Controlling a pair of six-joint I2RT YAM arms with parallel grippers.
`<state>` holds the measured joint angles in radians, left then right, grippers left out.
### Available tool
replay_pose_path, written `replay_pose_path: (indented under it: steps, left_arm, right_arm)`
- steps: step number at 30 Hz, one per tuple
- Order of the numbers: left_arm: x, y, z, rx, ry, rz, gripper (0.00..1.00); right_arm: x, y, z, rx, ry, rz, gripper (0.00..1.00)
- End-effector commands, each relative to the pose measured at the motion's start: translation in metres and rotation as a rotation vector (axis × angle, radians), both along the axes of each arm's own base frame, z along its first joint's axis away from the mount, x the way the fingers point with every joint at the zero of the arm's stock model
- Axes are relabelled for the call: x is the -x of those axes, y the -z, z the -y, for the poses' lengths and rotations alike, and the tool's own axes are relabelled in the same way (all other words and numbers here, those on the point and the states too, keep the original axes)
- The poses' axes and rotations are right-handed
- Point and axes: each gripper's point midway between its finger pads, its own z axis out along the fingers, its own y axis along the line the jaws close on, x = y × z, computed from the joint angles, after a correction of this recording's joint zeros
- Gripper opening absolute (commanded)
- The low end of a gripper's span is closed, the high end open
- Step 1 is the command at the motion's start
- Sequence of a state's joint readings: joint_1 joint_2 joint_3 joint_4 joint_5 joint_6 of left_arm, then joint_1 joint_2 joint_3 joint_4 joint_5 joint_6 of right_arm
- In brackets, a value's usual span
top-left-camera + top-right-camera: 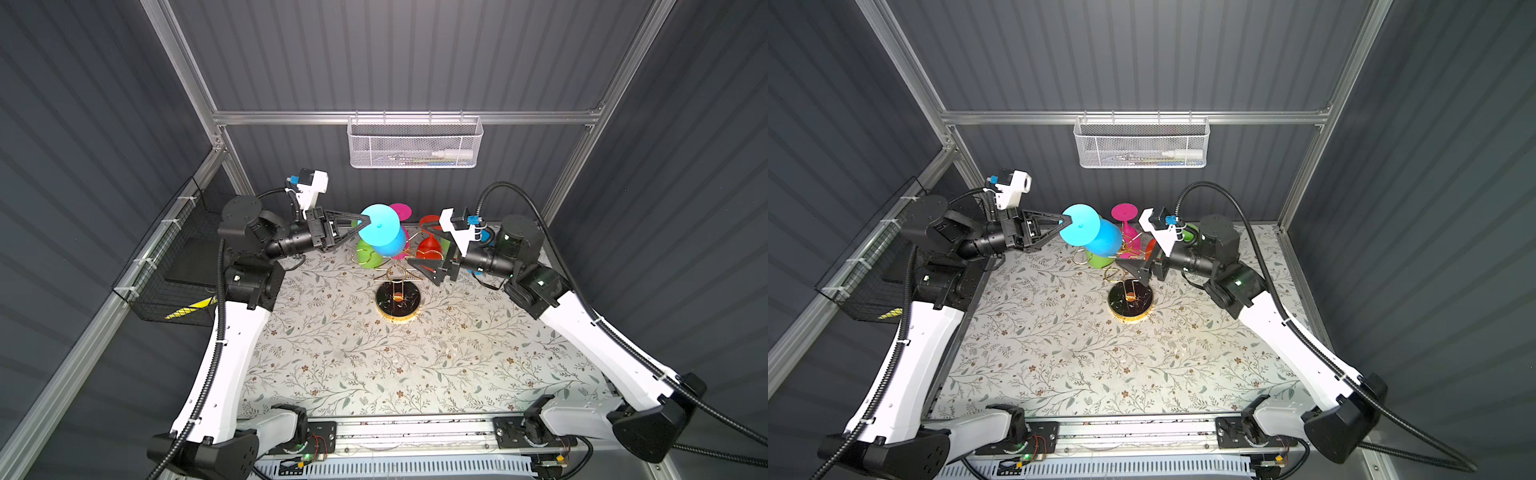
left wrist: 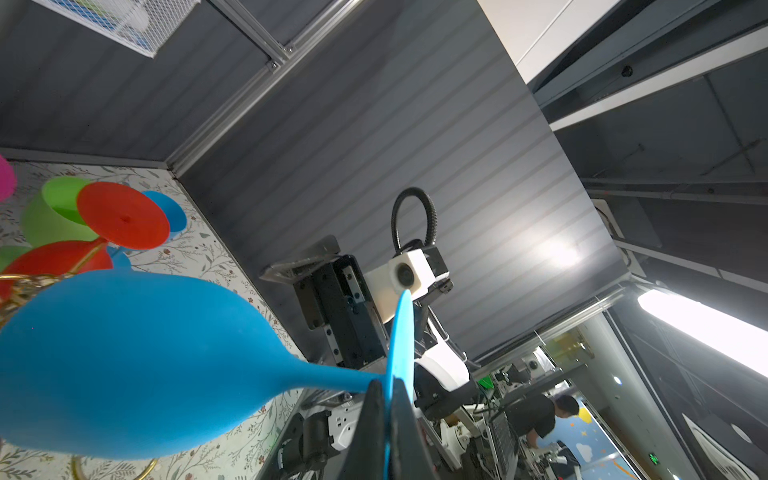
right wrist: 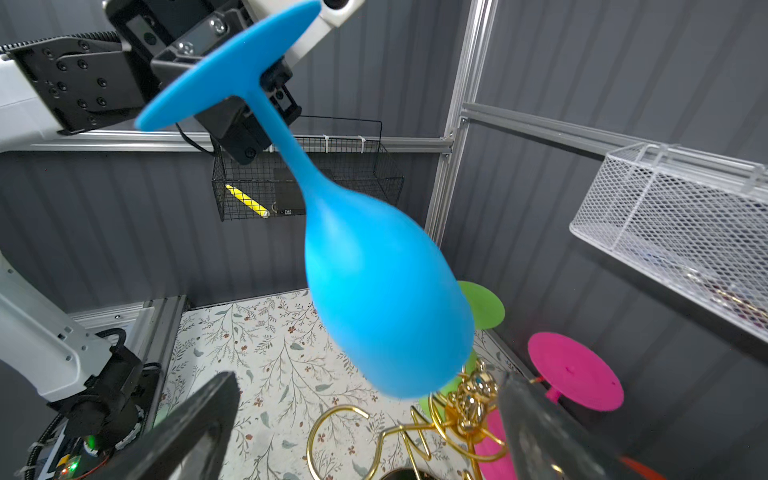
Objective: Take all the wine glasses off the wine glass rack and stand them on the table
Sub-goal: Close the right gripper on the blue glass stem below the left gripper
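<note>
1. Left side. The left hand [image 1: 360, 223] is pressed together on the rim of the foot disc of the blue wine glass [image 1: 384, 237]. The left wrist view shows both fingers clamping the thin disc edge-on. The grip is on the foot only; the stem and bowl are free.

2. Centre. The blue wine glass hangs inverted and tilted, foot toward the left hand and bowl mouth toward the wine glass rack [image 1: 399, 301]. In the right wrist view no gold wire crosses the stem, and the bowl mouth sits just beside the top of the rack post. Whether it touches the post cannot be told. Judgement: the glass is off its looped arm but has not cleared the rack.

3. Centre, behind the rack. A green glass [image 1: 368, 258], a pink glass [image 1: 401, 211] and a red glass [image 1: 430, 248] crowd the rack arms. Contact with them is the main risk while the blue glass is carried away.

4. Right side. The right hand [image 1: 415, 245] is spread wide and holds nothing. It sits near the rack top, beside the red glass.

5. Status. Done: grasp and release from the arm. Left, as judged: carry the glass well apart from the rack and set it on the bench [image 1: 374, 365].
</note>
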<state>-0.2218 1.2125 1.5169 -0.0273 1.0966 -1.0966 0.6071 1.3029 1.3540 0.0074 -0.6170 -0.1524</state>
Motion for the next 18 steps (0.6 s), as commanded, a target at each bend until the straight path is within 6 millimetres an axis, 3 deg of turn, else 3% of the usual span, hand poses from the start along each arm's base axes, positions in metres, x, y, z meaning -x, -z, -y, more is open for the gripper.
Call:
replay_pose_path:
  steps: [1, 8, 18]
  left_arm:
    - [-0.001, 0.003, 0.003, -0.003, 0.006, 0.012, 0.00]
    - [0.000, 0.004, 0.004, 0.015, 0.023, -0.001, 0.00]
    - [0.000, 0.000, 0.005, 0.039, 0.032, -0.007, 0.00]
  right_arm:
    - [-0.001, -0.024, -0.008, -0.028, -0.008, 0.110, 0.99]
    - [-0.009, -0.022, -0.025, -0.017, -0.041, 0.127, 0.99]
    - [-0.009, -0.002, -0.044, 0.012, -0.094, 0.076, 0.99]
